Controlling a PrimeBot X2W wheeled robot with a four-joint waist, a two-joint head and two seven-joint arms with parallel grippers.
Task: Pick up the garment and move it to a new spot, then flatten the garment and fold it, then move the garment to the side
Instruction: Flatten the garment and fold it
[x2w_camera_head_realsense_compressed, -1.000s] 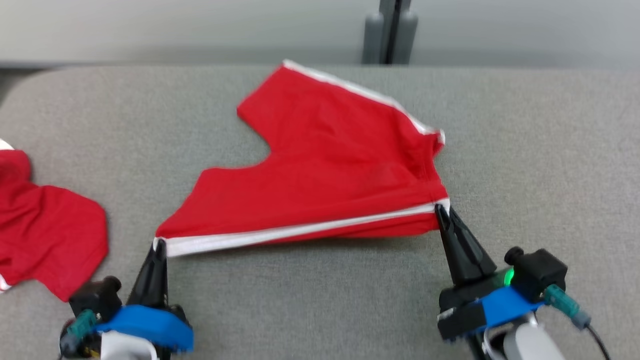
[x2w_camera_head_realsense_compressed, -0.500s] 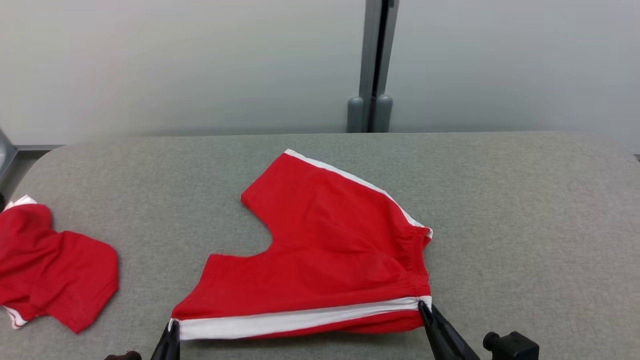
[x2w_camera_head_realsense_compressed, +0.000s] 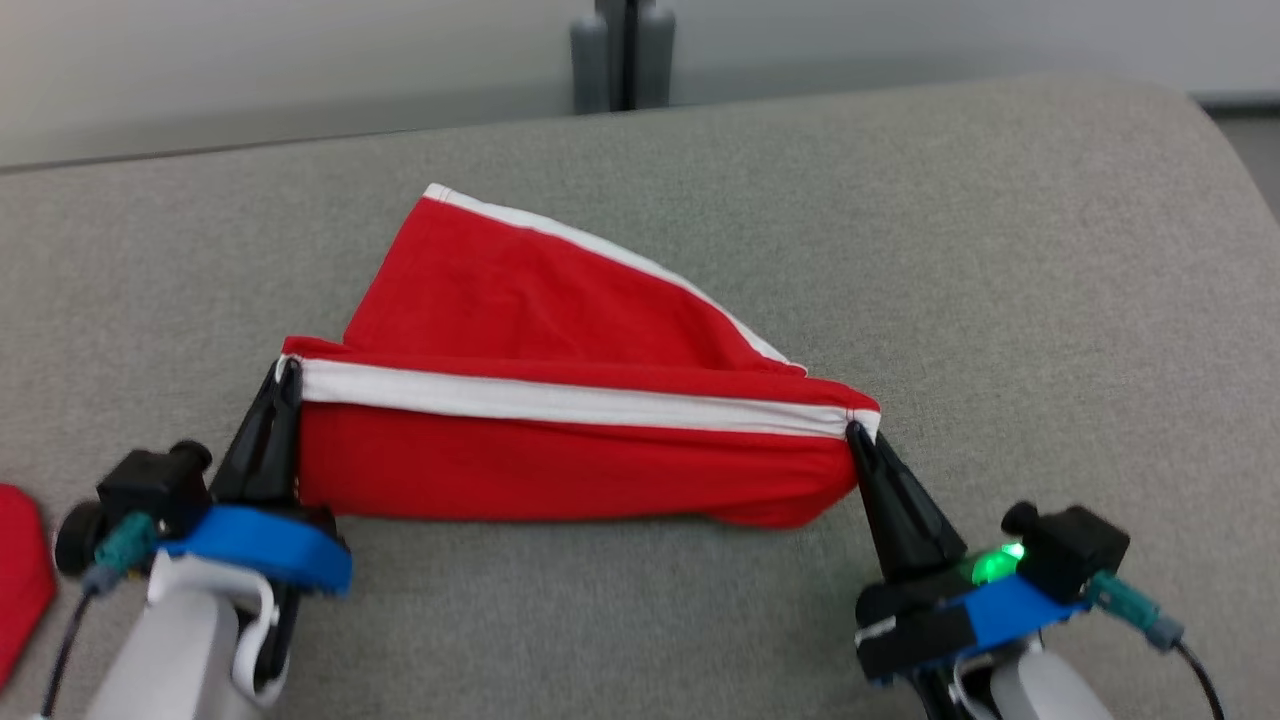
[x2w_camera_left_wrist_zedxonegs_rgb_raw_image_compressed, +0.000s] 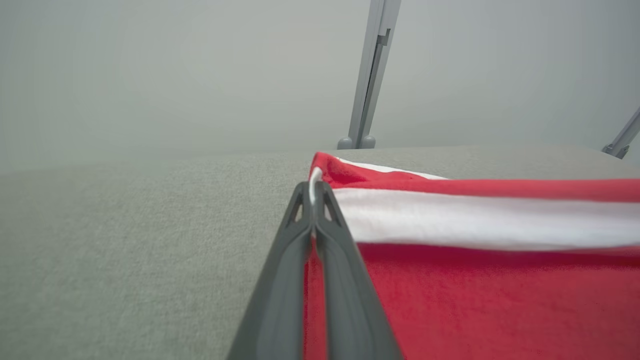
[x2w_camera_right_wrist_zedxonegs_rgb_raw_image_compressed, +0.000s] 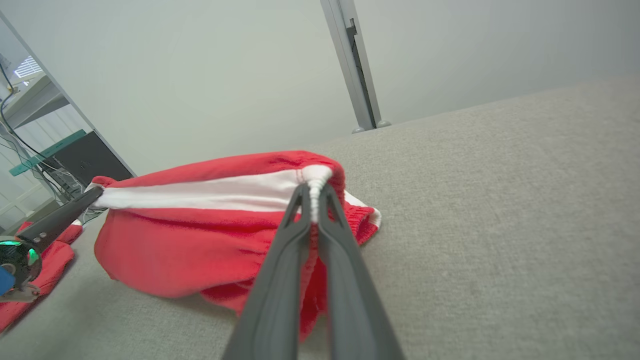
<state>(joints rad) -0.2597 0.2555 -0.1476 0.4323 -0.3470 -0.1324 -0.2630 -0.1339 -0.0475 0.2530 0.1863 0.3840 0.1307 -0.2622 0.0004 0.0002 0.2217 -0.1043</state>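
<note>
1. Left gripper (x2w_camera_head_realsense_compressed: 287, 372): clamped shut on one end of the white stripe (x2w_camera_head_realsense_compressed: 560, 402) of the red shorts (x2w_camera_head_realsense_compressed: 560, 470).
2. Right gripper (x2w_camera_head_realsense_compressed: 854, 432): clamped shut on the stripe's other end.
3. Shorts: stretched between both grippers, draped on the grey table (x2w_camera_head_realsense_compressed: 1000, 250).

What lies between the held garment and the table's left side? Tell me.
Another red garment lies on the table beyond the left hand, left of the held garment. Toward the right side, nothing visible stands in the way.
</note>
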